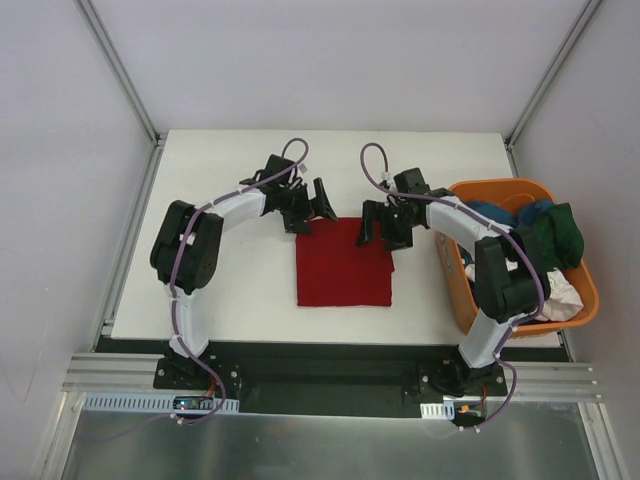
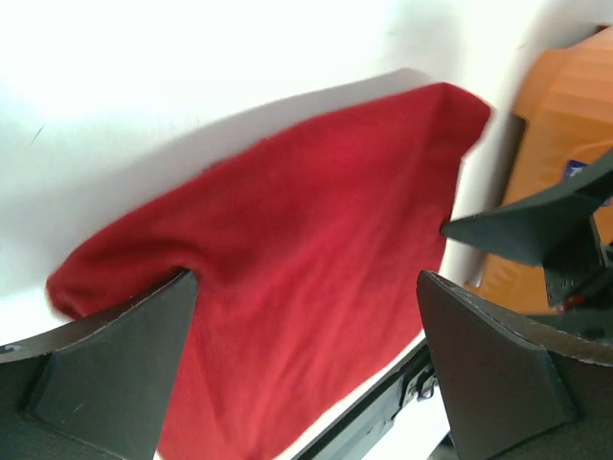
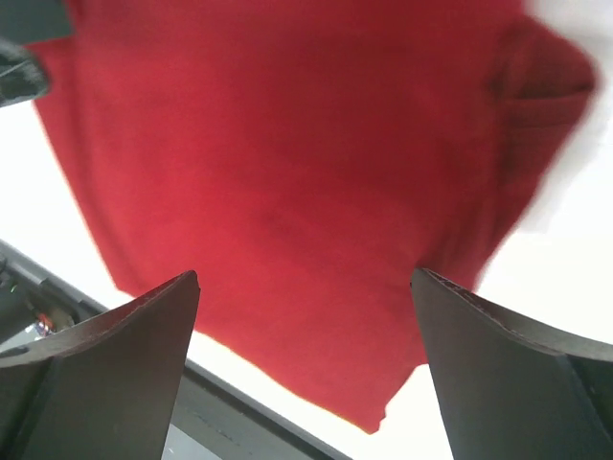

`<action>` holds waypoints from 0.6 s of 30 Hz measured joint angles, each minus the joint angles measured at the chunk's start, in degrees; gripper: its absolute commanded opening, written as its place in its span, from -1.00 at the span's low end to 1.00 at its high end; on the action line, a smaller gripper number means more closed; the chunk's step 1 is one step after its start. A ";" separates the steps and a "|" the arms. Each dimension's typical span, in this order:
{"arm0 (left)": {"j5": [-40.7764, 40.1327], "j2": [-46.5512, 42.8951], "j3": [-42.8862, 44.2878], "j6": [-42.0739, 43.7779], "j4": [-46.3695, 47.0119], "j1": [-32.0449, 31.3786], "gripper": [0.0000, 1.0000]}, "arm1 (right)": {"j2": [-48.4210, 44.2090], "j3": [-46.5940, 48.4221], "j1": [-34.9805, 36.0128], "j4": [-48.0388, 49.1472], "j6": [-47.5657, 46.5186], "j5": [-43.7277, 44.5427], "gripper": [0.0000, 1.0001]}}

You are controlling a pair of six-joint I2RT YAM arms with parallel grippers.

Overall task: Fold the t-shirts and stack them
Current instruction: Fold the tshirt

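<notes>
Dark red t-shirt (image 1: 343, 263): folded to a near-square and flat on the white worktop (image 1: 230, 170). Midway between the left and right edges, nearer the near edge than the far one. Far-right corner slightly rumpled, with a doubled layer visible from the right wrist.

Left gripper (image 1: 312, 212): over the shirt's far-left corner, fingers spread wide, nothing pinched. From the left wrist, red cloth spanning the whole gap between the fingers (image 2: 115, 364). Left-hand finger right at a rounded fold edge; contact with the cloth not resolvable.

Right gripper (image 1: 385, 232): over the shirt's far-right corner, likewise spread apart and holding nothing. From the right wrist, cloth filling the space between and beyond both fingers (image 3: 105, 364), lying below them. Touching or apart: cannot tell.

Grippers near each other along the shirt's far edge, not touching.

Orange basket (image 1: 458, 280): at the right edge of the worktop, just beside the right arm, well apart from the red shirt. Contents, heaped and unfolded:
- blue t-shirt (image 1: 490, 212) toward the far side
- dark green t-shirt (image 1: 555, 235) bulging above the rim
- white t-shirt (image 1: 562, 292) at the near side
</notes>
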 measured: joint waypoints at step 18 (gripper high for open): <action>0.94 -4.44 -1.49 2.05 -1.95 -0.02 0.99 | -1.11 -0.13 -3.43 -2.01 -3.63 0.48 0.93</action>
